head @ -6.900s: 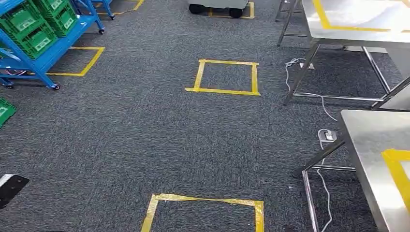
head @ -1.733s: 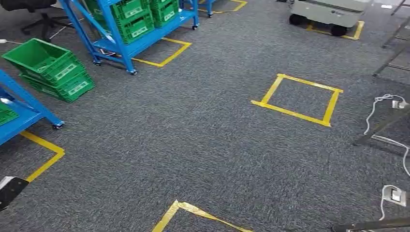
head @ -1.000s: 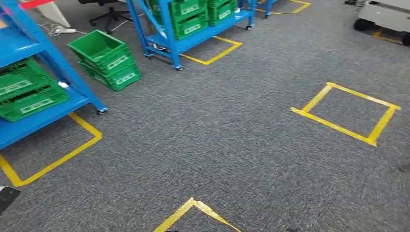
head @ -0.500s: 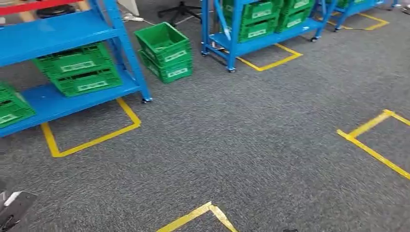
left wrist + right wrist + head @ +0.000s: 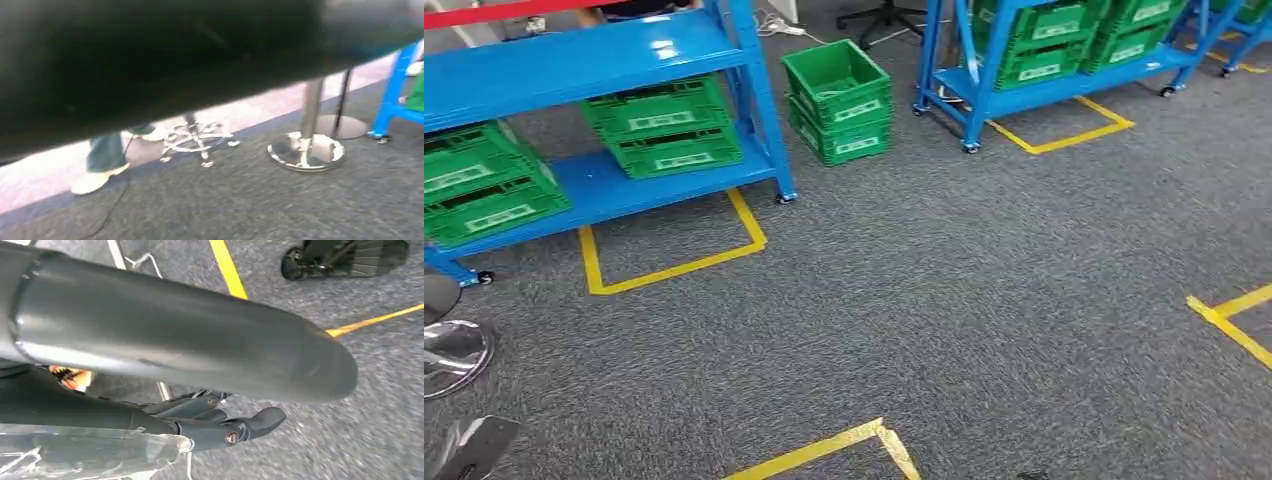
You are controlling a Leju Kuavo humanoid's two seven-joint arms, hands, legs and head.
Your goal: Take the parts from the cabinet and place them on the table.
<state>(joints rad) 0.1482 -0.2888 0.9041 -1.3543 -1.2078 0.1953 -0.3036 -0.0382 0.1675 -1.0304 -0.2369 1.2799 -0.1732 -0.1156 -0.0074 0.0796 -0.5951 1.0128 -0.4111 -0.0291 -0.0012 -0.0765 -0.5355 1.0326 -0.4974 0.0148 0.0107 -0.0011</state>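
Note:
The cabinet is a blue shelving rack (image 5: pixel 604 50) at the upper left of the head view, with green crates (image 5: pixel 662 125) stacked on its low shelf and more (image 5: pixel 484 185) at its left end. I cannot make out the parts inside them. A grey piece of my left hand (image 5: pixel 469 445) juts in at the bottom left corner, its fingers unreadable. In the right wrist view my right hand (image 5: pixel 190 340) hangs over the carpet, thumb long and straight, dark fingers (image 5: pixel 235 432) extended with nothing between them.
Two green crates (image 5: pixel 839 95) are stacked on the carpet between the near rack and a second blue rack (image 5: pixel 1064 85). Yellow tape outlines (image 5: pixel 674 265) mark the floor. A chrome round base (image 5: pixel 454 350) stands at my left. A person's legs (image 5: pixel 102 155) stand nearby.
The whole picture has swung: I have turned left. The steel tables have left the view and the blue racks with green crates have come in from the left.

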